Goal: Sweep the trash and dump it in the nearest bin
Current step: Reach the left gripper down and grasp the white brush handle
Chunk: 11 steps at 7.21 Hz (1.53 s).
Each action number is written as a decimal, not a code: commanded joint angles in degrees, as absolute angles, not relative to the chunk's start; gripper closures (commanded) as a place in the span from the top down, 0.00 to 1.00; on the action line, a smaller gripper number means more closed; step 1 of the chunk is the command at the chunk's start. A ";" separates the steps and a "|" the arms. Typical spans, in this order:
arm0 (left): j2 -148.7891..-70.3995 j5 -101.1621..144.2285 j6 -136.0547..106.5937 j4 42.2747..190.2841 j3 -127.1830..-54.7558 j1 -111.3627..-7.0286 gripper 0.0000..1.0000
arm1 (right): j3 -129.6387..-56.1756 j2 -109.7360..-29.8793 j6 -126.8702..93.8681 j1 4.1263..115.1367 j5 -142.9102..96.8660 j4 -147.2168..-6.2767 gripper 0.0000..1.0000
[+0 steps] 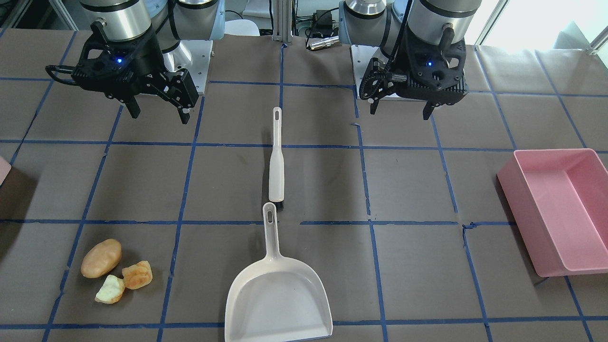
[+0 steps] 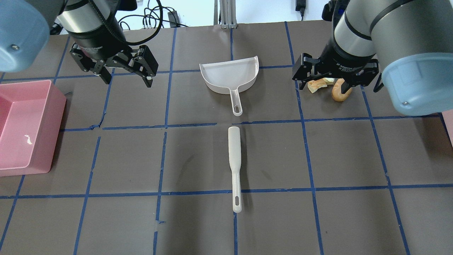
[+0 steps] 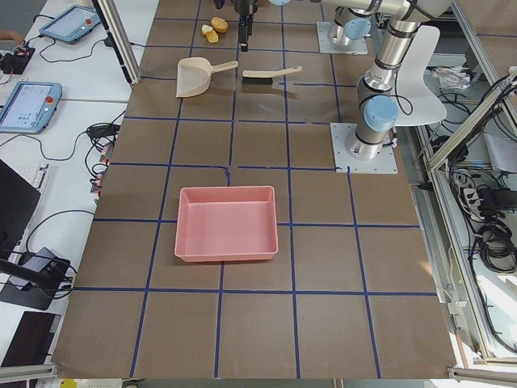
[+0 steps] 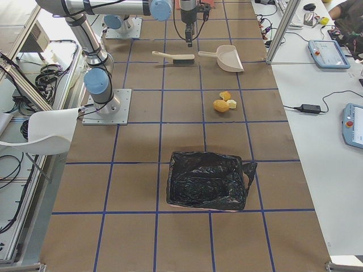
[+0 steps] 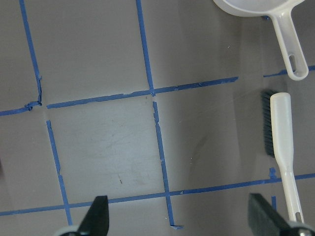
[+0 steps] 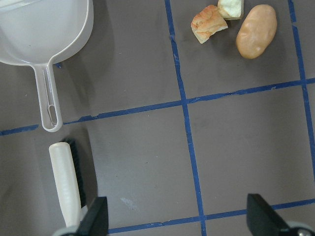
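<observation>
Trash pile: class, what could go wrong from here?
The potato is rounded and may roll off instead of entering the dustpan. The brush lies end to end with the dustpan's handle; lifting one could knock the other. The pink bin sits far from the potato; the black-lined bin looks nearer.

- The left arm [image 2: 90,19] and the right arm [image 2: 357,33]: silver-grey tubes with rounded pale blue joint caps [image 2: 414,81].
- The left gripper [image 2: 127,82] and the right gripper [image 1: 159,116]: matte black with ribbed housings, each showing a small blue light [image 1: 118,60].
- Black cables [image 1: 56,71] loop beside the wrists.
</observation>
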<state>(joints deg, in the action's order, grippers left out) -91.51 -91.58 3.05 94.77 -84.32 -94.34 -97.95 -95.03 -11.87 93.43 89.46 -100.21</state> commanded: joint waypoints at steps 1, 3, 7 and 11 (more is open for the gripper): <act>-91.23 -91.58 3.16 94.75 -84.64 -94.39 1.00 | -98.26 -95.01 -11.69 93.43 89.56 -100.11 1.00; -91.14 -91.41 3.08 94.75 -84.73 -94.57 1.00 | -99.75 -95.36 -11.69 93.43 89.47 -100.19 1.00; -91.23 -84.99 -5.06 94.84 -90.41 -100.86 1.00 | -99.06 -92.12 -6.32 90.44 90.08 -105.99 1.00; -96.58 -85.60 -15.07 79.44 -104.63 -118.00 1.00 | -98.44 -90.46 -8.77 90.96 89.12 -109.22 1.00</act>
<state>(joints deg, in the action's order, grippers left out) -94.94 -85.34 -10.14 86.83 -99.01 -113.32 -98.62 -91.92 -7.43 90.69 89.33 -106.67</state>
